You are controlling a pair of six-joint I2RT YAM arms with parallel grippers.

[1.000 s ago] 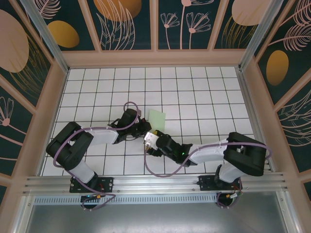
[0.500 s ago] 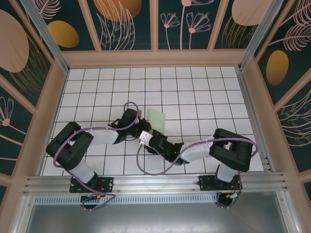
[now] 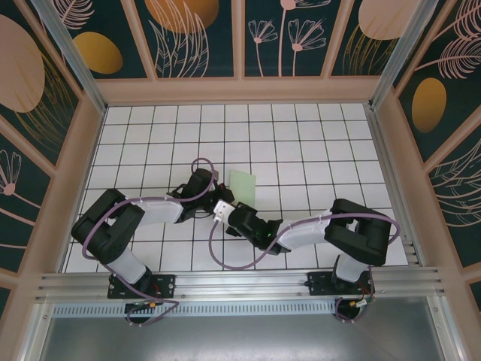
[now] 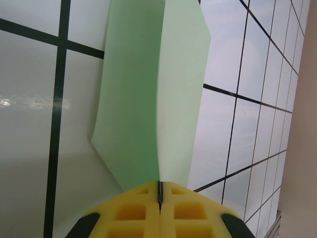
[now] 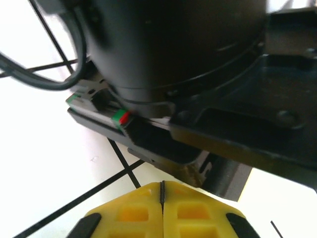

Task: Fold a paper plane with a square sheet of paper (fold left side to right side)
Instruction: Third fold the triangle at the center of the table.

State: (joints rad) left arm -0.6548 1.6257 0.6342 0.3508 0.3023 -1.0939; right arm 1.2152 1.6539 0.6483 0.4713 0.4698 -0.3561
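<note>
Firmly, left gripper (image 4: 159, 192) clamps the square sheet of paper (image 4: 143, 99); right gripper (image 5: 162, 192) sits closed.

Place: enclosed robot lab cell
Worktop (image 3: 316, 135): white grid tiles, centre
Walls (image 3: 199, 37): teal leaf-print panels, top, sides
Rail (image 3: 240, 284): aluminium, bottom

Pale green sheet of paper (image 3: 243, 183) sits near the centre of the white grid table (image 3: 316, 150). Left gripper (image 3: 225, 194) meets its near-left corner. Right arm (image 3: 301, 232) reaches across leftward, its wrist close against the left arm (image 3: 158, 209).
</note>
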